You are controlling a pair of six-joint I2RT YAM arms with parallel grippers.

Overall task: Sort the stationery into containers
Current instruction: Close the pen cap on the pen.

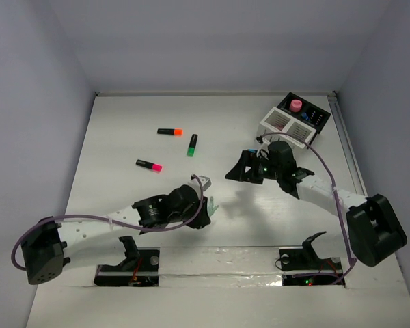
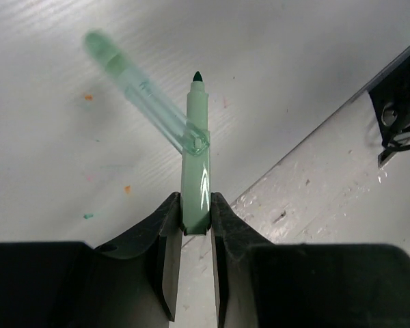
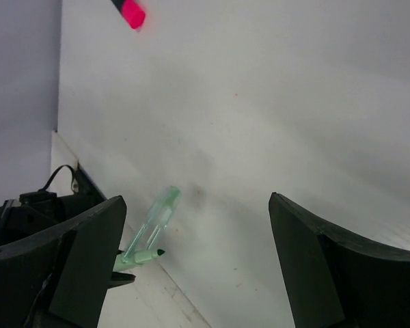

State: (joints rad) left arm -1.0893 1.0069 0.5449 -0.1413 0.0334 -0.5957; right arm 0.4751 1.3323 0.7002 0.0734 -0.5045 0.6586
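Observation:
My left gripper (image 2: 195, 205) is shut on the lower end of a pale green pen (image 2: 196, 167), whose dark tip points away from me. The pen's clear green cap (image 2: 140, 85) hangs off its side at a slant. From above, this gripper (image 1: 205, 208) holds the pen (image 1: 212, 204) low near the table's front. My right gripper (image 1: 240, 167) hovers open mid-table with nothing between its fingers (image 3: 307, 253); its camera sees the green pen (image 3: 138, 256) and cap (image 3: 158, 213). The white and black containers (image 1: 292, 123) stand at the back right. Orange (image 1: 171, 131), green (image 1: 192, 144) and pink (image 1: 149, 165) highlighters lie on the table.
A round pink item (image 1: 296, 106) sits in the black container. The pink highlighter's cap (image 3: 130, 12) shows at the top of the right wrist view. A raised strip (image 1: 219, 263) with both arm bases runs along the table's near edge.

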